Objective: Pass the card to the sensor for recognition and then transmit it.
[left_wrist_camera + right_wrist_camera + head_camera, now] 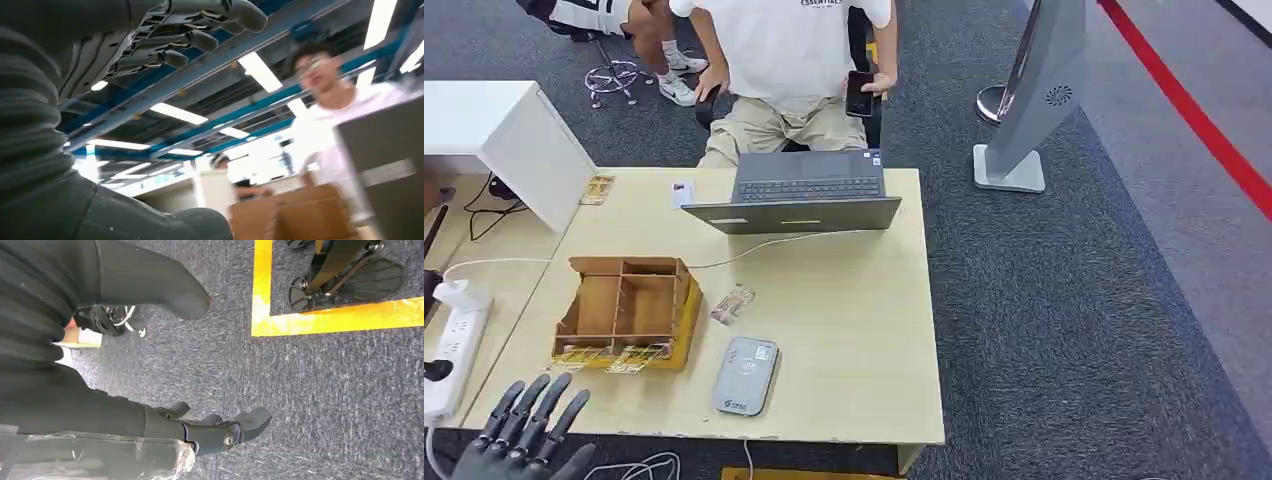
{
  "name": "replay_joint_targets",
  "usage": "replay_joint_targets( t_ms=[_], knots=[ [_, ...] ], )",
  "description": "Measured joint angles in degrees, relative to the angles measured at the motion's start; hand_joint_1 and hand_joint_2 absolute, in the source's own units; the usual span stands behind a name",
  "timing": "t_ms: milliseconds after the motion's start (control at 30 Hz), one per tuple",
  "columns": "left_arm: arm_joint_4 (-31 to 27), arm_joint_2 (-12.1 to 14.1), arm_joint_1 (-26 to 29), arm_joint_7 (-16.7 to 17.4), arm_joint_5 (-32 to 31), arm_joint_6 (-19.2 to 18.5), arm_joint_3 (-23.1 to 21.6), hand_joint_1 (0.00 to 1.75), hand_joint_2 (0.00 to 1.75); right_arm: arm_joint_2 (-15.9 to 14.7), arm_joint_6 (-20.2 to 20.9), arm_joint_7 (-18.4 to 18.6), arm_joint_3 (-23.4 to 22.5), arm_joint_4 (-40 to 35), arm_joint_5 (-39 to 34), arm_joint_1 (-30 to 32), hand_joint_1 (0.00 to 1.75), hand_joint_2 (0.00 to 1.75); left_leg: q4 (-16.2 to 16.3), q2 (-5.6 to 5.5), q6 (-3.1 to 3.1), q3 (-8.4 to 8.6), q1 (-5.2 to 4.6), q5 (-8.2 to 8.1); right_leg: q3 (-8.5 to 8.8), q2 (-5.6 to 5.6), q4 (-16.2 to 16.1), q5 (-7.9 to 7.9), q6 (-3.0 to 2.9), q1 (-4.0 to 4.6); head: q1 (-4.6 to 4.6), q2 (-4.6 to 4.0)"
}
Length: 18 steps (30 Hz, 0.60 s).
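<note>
A: Left hand (pixel 524 425)?
B: Dark, many-fingered, raised at the near left corner of the pale wooden counter (pixel 864 340). Fingers spread, nothing between them. Same in the left wrist view (pixel 165 37): fingers apart against the ceiling lights.

A: Right hand (pixel 210 432)?
B: Hanging low over grey carpet beside a yellow floor stripe. Fingers loosely apart, holding nothing.

A: Nearest to the left hand?
B: Open wooden compartment box (pixel 624 308), just beyond the fingertips. Small printed cards (pixel 634 357) lying along its near edge, untouched. One more loose card (pixel 732 304) flat on the counter just right of the box.

A: And the sensor?
B: Flat grey rounded card reader (pixel 746 375), near the front edge, right of the box and near the loose card. Nothing resting on it.

A: Farther out?
B: Open grey laptop (pixel 799 195) at the far edge, white cable trailing from it; seated person in a white shirt (pixel 789 40) behind, phone in hand. White power strip (pixel 454 345) off to the left.

A: Progress, then?
B: Hardly begun, by the look of it. No card picked up, none presented to the reader, nothing handed over. Left to do: grasp a card, bring it onto the reader, then pass it on, probably toward the seated person.
</note>
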Motion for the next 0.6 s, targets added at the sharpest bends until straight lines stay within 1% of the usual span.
replay_joint_targets(
  t_ms=[100, 267, 433, 600],
  knots=[
    [3.48, -1.42, -1.56, -0.17, 0.02, 0.0, 4.25, 0.0, 1.75, 0.0, -0.02, 0.0, 0.02, -0.02, 0.04, 0.01, 0.0, 1.75, 0.0, -0.04, 0.0, 0.0, -0.01, 0.0, 0.01, -0.03, 0.0, 0.0, 0.0, 0.0, 0.02, 0.0],
    [9.46, -2.66, -4.14, -0.63, -1.01, 0.0, 8.91, 0.0, 1.75, 0.0, -0.11, 0.02, 0.04, 0.0, 0.13, -0.01, 0.0, 1.75, 0.0, -0.04, 0.0, 0.0, -0.01, 0.0, 0.01, -0.02, 0.0, 0.0, 0.0, 0.0, 0.0, 0.0],
    [13.78, -3.69, -6.4, -0.7, -2.27, 0.02, 11.31, 0.0, 1.75, 0.0, -0.17, 0.42, 0.04, 0.0, 0.35, -0.1, 0.0, 1.75, 0.0, -0.06, 0.0, 0.0, -0.01, 0.0, 0.01, -0.04, 0.0, 0.0, 0.0, 0.0, 0.02, 0.0],
    [16.23, -4.3, -9.34, -0.74, -4.02, 0.02, 11.53, 0.0, 1.75, 0.0, -0.17, 0.42, 0.55, 0.0, 1.13, -0.24, 0.0, 1.75, 0.01, -0.1, 0.03, 0.0, -0.03, 0.03, 0.01, -0.07, 0.0, 0.01, 0.0, -0.01, -0.02, 0.0]
  ],
)
